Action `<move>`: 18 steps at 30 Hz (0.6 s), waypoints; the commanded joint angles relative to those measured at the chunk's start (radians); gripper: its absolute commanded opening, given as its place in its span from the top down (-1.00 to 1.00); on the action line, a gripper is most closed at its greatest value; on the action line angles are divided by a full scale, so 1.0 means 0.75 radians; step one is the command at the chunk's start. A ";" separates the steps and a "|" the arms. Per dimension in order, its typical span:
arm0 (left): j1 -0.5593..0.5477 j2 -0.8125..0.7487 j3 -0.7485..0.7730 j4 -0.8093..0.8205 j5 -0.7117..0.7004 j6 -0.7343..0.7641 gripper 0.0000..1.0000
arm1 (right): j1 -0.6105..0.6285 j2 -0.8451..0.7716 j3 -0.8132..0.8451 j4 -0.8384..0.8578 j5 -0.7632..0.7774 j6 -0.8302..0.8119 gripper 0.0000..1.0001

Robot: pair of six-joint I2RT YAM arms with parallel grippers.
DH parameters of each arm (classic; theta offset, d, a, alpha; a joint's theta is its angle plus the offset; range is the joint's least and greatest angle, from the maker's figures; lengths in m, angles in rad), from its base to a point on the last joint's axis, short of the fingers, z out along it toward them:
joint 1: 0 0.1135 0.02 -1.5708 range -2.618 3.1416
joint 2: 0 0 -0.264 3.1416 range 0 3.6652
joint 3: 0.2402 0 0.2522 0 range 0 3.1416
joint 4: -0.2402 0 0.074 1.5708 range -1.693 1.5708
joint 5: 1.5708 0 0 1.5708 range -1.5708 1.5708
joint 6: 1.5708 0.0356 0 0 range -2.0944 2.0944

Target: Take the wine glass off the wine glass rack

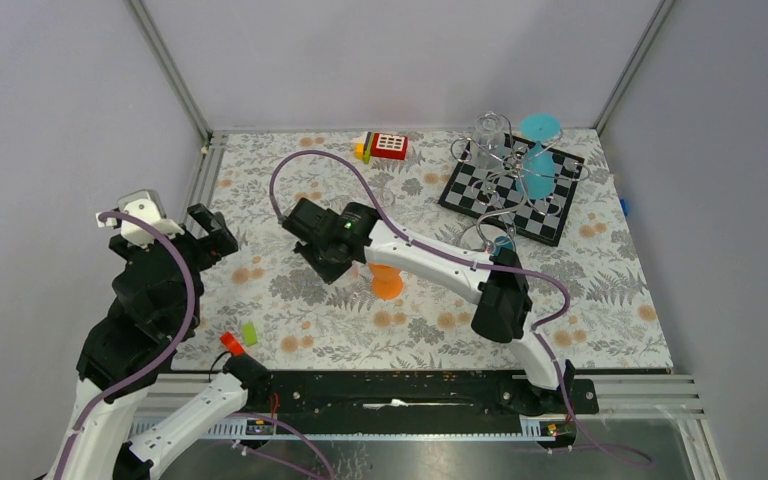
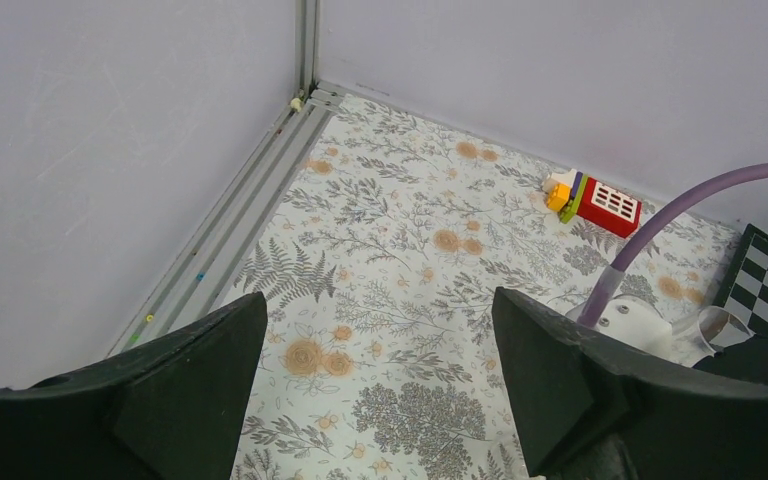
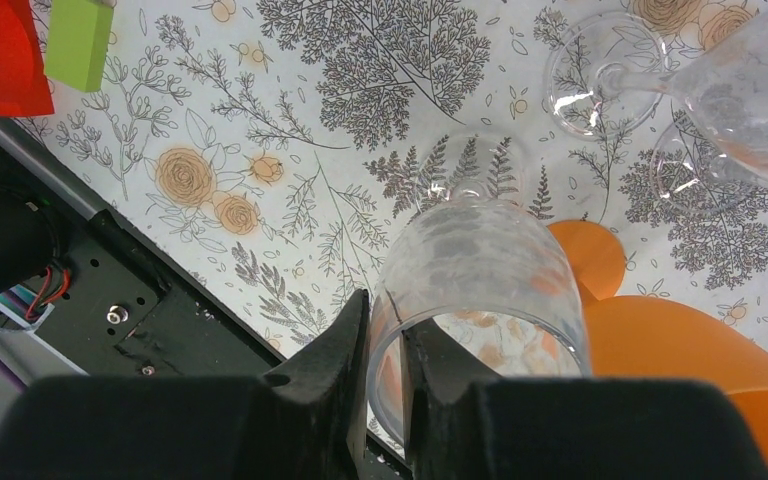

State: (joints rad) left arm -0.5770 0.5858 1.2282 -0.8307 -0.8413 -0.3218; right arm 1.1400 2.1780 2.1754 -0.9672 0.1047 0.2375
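Presently: right gripper (image 3: 388, 318), black fingers (image 3: 345, 345) nearly pressed together, pinching the rim wall of a clear wine glass (image 3: 480, 270), one finger outside the bowl and one inside. The glass's mouth faces the wrist and its foot points toward the floral-printed table mat (image 3: 290, 200); whether the foot touches the mat cannot be told. This glass is well apart from the silver chrome wire wine glass rack (image 1: 518, 178). Left gripper (image 2: 380, 335): black fingers spread wide, holding and touching nothing, raised above the mat near the left wall. The rack stands upright on a black-and-white checkered board (image 1: 552, 218) at the far right corner, with a second clear glass (image 1: 488, 132) and a teal stemmed glass (image 1: 539, 160) among its curled arms. Just beside the held glass are an orange wine glass (image 3: 660, 340) standing upright and another clear stemmed glass (image 3: 750, 90), tilted. By the near edge: red block (image 3: 5, 50), green block (image 3: 78, 40). By the far wall: red, yellow and green toy (image 1: 384, 146).
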 commanded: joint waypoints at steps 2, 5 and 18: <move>0.001 -0.008 0.015 0.018 -0.018 0.017 -0.79 | 0.005 0.018 0.055 -0.007 0.014 0.025 1.00; 0.000 -0.008 0.022 0.019 -0.009 0.016 -0.79 | 0.006 0.010 0.064 -0.013 0.023 0.033 0.89; 0.000 -0.013 0.073 0.050 0.062 0.026 -0.85 | -0.006 -0.118 0.257 -0.125 0.127 -0.008 -0.18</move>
State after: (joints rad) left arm -0.5770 0.5838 1.2415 -0.8303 -0.8200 -0.3214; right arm 1.1397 2.1761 2.3070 -1.0271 0.1532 0.2527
